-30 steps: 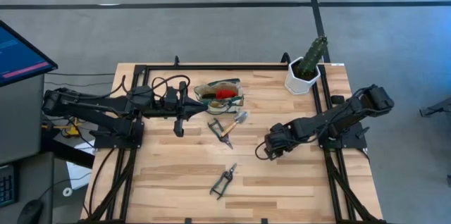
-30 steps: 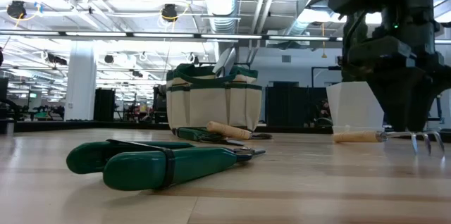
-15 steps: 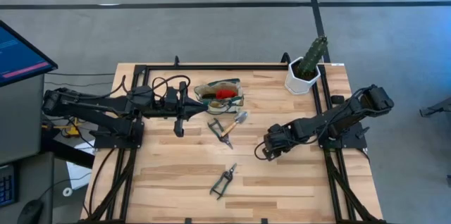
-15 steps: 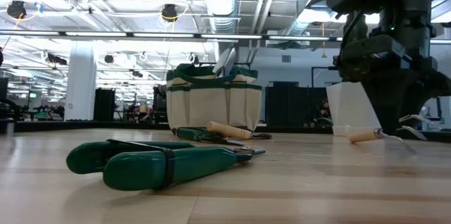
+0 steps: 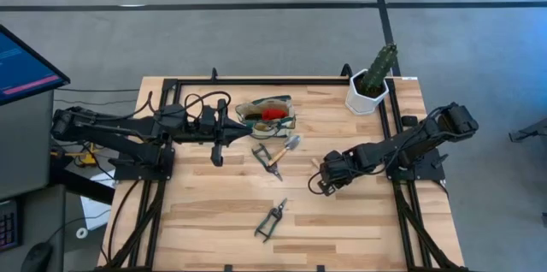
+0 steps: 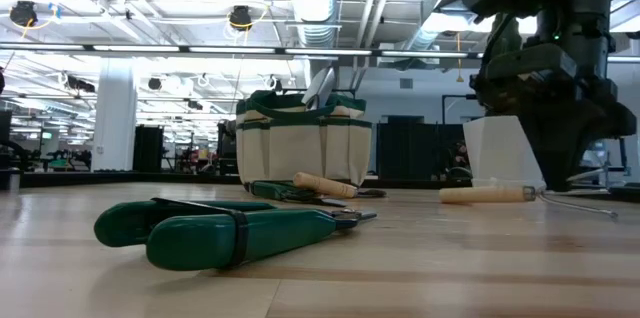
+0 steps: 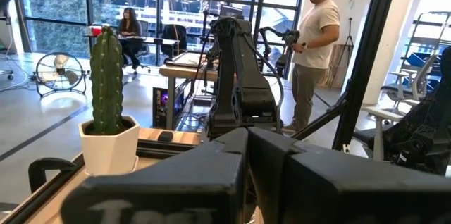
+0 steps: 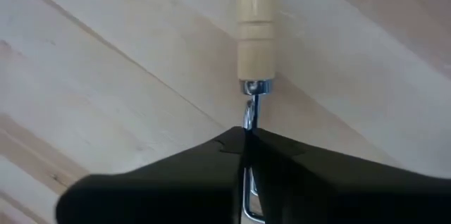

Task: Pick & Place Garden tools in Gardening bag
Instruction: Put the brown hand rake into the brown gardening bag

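Tabletop (image 5: 359,221) beneath, right tool (image 8: 248,143) pinches thin wooden-handled tool (image 8: 255,27) by its metal shank, still on the table.

Bright overhead ceiling lights (image 6: 240,18) glare in the low view; near shears (image 6: 225,230) look soft.

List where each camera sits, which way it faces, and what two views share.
High: overhead, straight down; both arms, gardening bag.
Low: table height, level across; green shears nearest, right arm above.
Left wrist: forward past its own dark fingers to the cactus pot.
Right wrist: down at the thin wooden-handled tool in the right gripper.
Shared: high and low both show the bag.
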`<state>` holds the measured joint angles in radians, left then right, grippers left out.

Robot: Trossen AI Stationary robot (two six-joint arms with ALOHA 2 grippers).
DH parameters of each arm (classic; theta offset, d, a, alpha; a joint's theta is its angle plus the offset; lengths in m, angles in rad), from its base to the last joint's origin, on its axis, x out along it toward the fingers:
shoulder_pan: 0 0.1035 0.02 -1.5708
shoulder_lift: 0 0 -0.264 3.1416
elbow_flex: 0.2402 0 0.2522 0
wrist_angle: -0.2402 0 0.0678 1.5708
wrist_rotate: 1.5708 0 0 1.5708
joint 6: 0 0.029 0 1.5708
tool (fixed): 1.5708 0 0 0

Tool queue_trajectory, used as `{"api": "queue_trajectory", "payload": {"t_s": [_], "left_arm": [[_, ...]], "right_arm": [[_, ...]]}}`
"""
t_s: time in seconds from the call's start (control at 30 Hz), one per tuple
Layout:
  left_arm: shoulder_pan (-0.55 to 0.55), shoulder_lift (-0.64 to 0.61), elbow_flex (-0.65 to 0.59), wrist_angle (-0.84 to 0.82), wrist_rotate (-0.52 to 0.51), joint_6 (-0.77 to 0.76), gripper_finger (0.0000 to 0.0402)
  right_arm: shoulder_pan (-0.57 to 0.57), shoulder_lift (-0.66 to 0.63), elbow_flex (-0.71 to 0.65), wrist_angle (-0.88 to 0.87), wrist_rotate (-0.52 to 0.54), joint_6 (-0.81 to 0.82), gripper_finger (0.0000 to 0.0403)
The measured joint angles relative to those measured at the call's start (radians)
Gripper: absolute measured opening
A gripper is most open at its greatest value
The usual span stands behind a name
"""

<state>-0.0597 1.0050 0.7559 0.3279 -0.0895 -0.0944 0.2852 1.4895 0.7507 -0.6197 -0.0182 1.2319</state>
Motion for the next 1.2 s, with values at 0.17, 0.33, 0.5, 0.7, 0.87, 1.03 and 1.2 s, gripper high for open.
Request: {"api": "queue_trajectory", "payload": {"t_s": [0.17,0.33,0.5,0.7,0.87,1.03,1.2], "left_arm": [[0.0,0.0,0.0,-0.003,0.0,0.0,0.0002],[0.0,0.0,0.0,-0.007,0.0,0.0,0.0002],[0.0,0.0,0.0,-0.007,0.0,0.0,0.0002],[0.0,0.0,0.0,-0.006,0.0,0.0,0.0002],[0.0,0.0,0.0,-0.006,0.0,0.0,0.0002],[0.0,0.0,0.0,-0.006,0.0,-0.018,0.0002],[0.0,0.0,0.0,-0.007,0.0,-0.025,0.0002]], "right_arm": [[0.0,0.0,0.0,0.0,-0.003,-0.012,0.0004],[0.0,-0.006,0.001,-0.004,-0.002,-0.029,0.0002],[0.0,-0.004,0.026,-0.037,-0.002,-0.07,0.0001],[0.0,-0.004,0.04,-0.049,0.018,-0.089,0.0001],[0.003,-0.004,0.041,-0.051,0.023,-0.091,0.0001],[0.002,-0.028,0.043,-0.049,0.063,-0.107,0.0],[0.002,-0.109,0.043,-0.056,0.141,-0.117,0.0]]}}
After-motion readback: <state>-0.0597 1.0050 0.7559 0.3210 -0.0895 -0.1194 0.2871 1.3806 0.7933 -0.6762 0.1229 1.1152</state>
